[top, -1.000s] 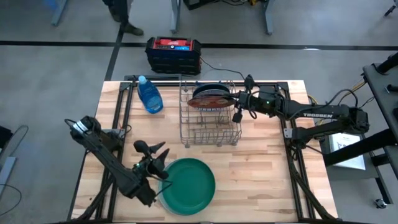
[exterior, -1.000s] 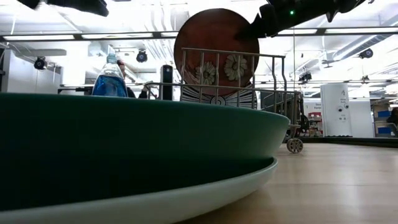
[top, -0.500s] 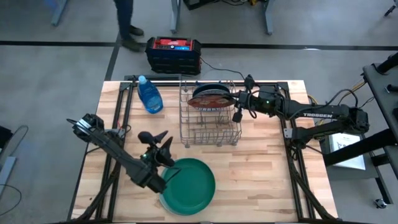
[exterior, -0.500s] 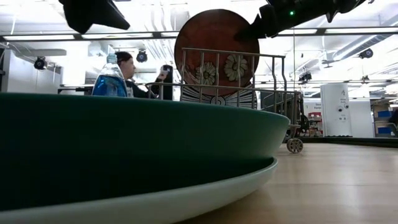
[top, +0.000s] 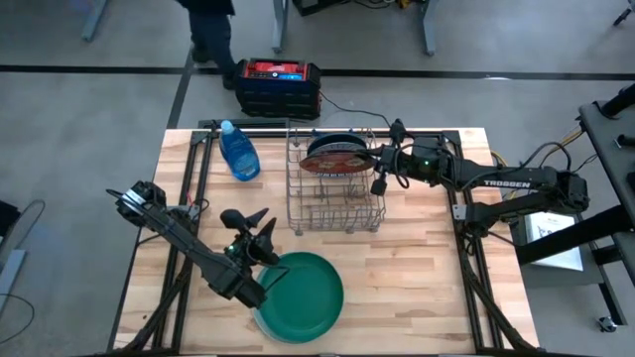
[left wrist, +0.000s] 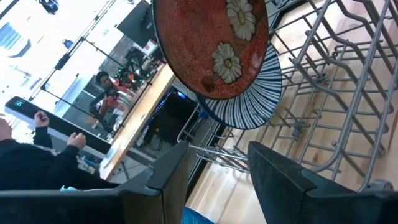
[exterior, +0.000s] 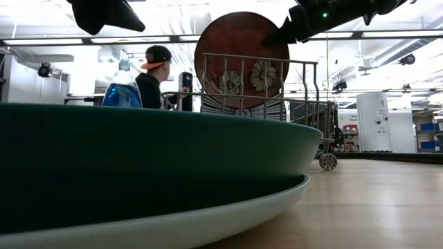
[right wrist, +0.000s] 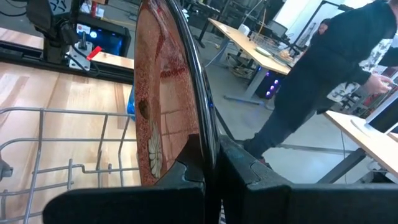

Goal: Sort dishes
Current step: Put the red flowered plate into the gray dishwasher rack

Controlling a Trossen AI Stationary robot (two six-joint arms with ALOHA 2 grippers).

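red flowered plate (top: 332, 160) is held upright above the wire rack (top: 335, 203) just in front of a striped plate (left wrist: 249, 102), its rim pinched by the right gripper (top: 377, 164) fingers, while the left gripper (top: 248, 233), fingers spread and empty, hovers beside the green plate (top: 303, 297) on the counter (top: 417, 288).

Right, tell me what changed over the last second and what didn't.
The left gripper shifted slightly toward the wire rack, jaws open and empty. A person walked past behind the table. The right gripper stayed shut on the red plate, upright above the rack by the striped plate; green plate and blue bottle unmoved.
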